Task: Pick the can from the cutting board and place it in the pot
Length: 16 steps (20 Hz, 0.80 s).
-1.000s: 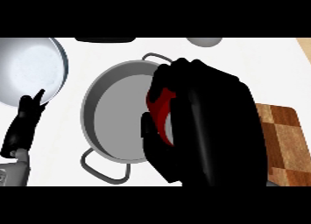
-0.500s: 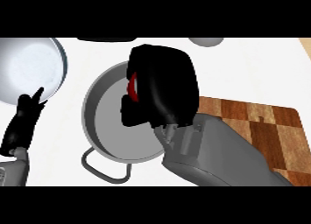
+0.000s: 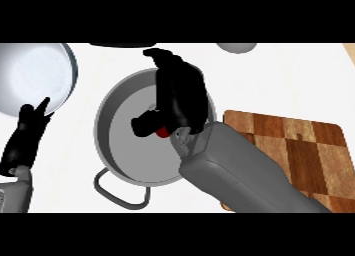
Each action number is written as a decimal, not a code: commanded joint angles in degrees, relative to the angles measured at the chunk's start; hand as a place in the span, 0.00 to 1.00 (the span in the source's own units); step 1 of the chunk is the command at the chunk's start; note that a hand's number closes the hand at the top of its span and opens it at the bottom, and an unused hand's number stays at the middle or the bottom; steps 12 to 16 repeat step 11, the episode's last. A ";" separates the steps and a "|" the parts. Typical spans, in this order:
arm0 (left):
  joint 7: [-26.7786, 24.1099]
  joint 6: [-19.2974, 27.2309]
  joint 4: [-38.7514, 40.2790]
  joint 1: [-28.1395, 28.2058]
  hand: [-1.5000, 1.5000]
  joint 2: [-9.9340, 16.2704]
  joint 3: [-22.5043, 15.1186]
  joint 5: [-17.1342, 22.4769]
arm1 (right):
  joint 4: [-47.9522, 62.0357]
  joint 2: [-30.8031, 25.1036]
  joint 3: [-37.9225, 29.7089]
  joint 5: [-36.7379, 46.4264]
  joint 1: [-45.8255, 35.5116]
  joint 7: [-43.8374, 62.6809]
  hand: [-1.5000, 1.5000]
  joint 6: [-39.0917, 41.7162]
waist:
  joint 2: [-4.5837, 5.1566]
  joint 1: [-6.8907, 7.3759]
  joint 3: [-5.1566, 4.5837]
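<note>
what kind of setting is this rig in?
Most likely a kitchen counter. A grey metal pot with loop handles sits on a white countertop, a checkered wooden cutting board lies to its right, and a large round silvery dish sits at upper left.

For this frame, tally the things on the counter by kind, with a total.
Pot: 1
Red can, mostly hidden under the right hand: 1
Cutting board: 1
Bowl: 1
Partly cut-off grey items at the top edge: 2, kind unclear
Total: 6
</note>
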 commanded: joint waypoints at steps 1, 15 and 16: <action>-1.29 0.64 0.43 0.68 0.50 -1.42 -0.97 -0.54 | 2.24 0.29 -1.25 -0.89 0.90 -1.76 0.00 -15.99 | 0.14 -0.05 0.03; -1.36 -0.55 -0.98 3.91 0.50 1.47 2.90 1.30 | -8.93 -1.10 -9.13 6.06 8.95 -3.04 0.00 -24.61 | -0.60 -2.66 0.04; -1.36 -0.55 -0.98 3.91 0.50 1.47 2.90 1.30 | -8.93 -1.10 -9.13 6.06 8.95 -3.04 0.00 -24.61 | -0.60 -2.66 0.04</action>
